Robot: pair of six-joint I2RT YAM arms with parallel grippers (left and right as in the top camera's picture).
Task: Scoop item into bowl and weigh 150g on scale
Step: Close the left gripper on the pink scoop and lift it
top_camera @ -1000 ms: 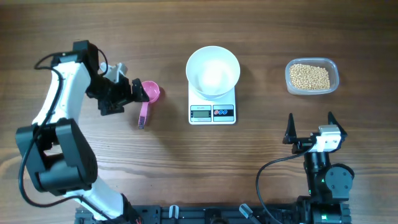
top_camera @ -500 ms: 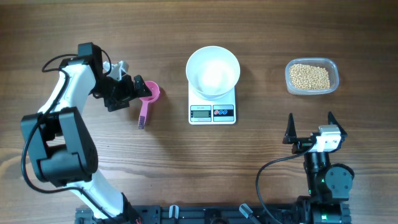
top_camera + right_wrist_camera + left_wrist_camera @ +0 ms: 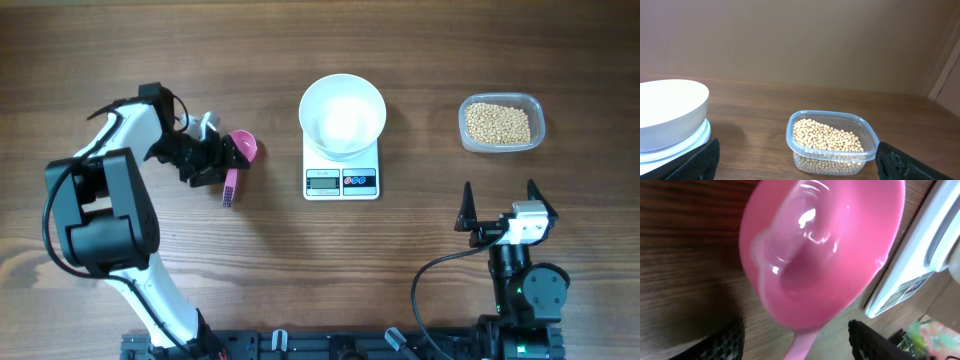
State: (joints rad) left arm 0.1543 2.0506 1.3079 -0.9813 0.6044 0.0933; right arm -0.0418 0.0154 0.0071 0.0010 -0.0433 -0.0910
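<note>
Beans (image 3: 499, 123) were found in the tub (image 3: 538, 108), well apart from the bowl (image 3: 343, 115) on the scale (image 3: 342, 182). Left gripper (image 3: 224, 160) was seen partly open astride the handle of the pink scoop (image 3: 243, 148), nothing held. By an off-centre closure, the scoop could be pushed aside.

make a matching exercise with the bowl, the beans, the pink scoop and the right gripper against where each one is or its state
Column 1
1. bowl
2. beans
3. pink scoop
4. right gripper

Column 2
A. in the clear tub
B. open, holding nothing
C. on the scale
D. on the table, left of the scale

Pairs: 1-C, 2-A, 3-D, 4-B
</note>
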